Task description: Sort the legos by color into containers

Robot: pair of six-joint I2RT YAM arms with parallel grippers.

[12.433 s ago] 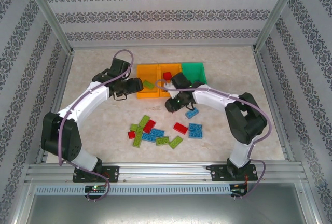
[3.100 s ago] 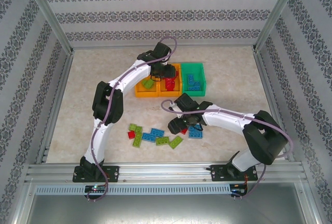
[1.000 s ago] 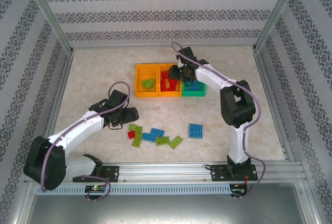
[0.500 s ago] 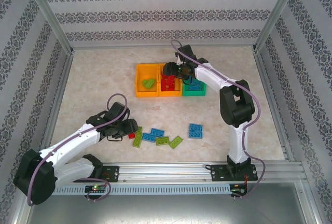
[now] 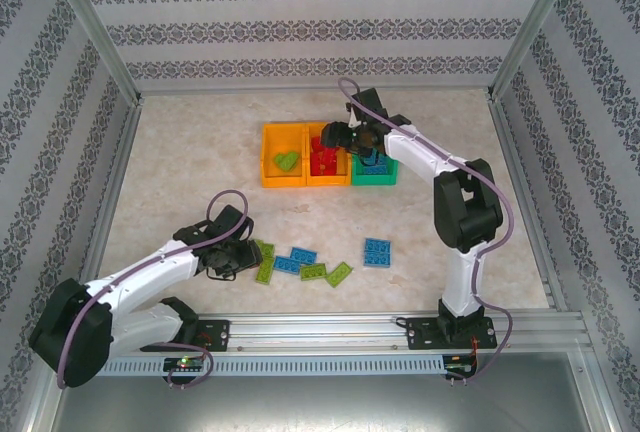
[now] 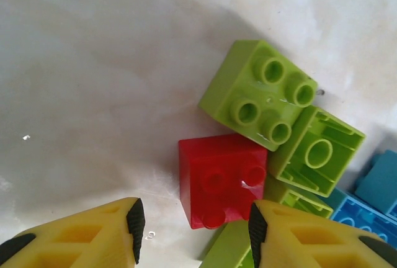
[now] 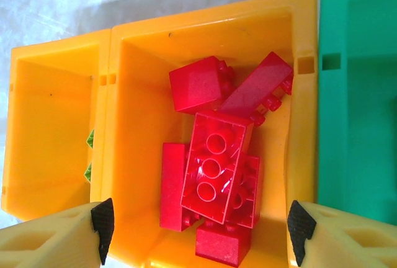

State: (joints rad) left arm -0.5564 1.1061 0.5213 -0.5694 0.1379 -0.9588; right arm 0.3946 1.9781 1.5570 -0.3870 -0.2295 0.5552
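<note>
My left claw point(image 6: 194, 231) sits low over the bench point(image 6: 93, 63), spread open and gripping nothing. It straddles a single red brick point(image 6: 220, 178), which I judge to be the next pick: the black pads point(image 6: 134, 221) line up with its smooth side walls. The right-hand pad is at the brick's edge, though I cannot tell if it touches. A square green brick point(image 6: 257, 94) presses against the red one's far corner. Another green one point(image 6: 316, 153) lies upturned beside it, showing its hollow underside, so the grip has little room.

From above, the left claw point(image 5: 235, 252) is at the left end of the loose pile, where the red and green bricks lie on the bench.

My right claw point(image 7: 198, 234) hangs released and empty over the middle bin point(image 7: 124, 125), reached far out because the bins sit at the back (a long stretch for that arm). Red bricks point(image 7: 214, 169) lie heaped in it at odd angles, some stud-up, some on edge. The left bin point(image 7: 37, 125) shows a sliver of green, and the green bin point(image 7: 360, 94) sits tight against the other side.

Everything is hard glossy plastic. The bricks are sharp-cornered with round studs, and the bins are thin-walled with slotted rims. The bench is pale, matt and marbled.
</note>
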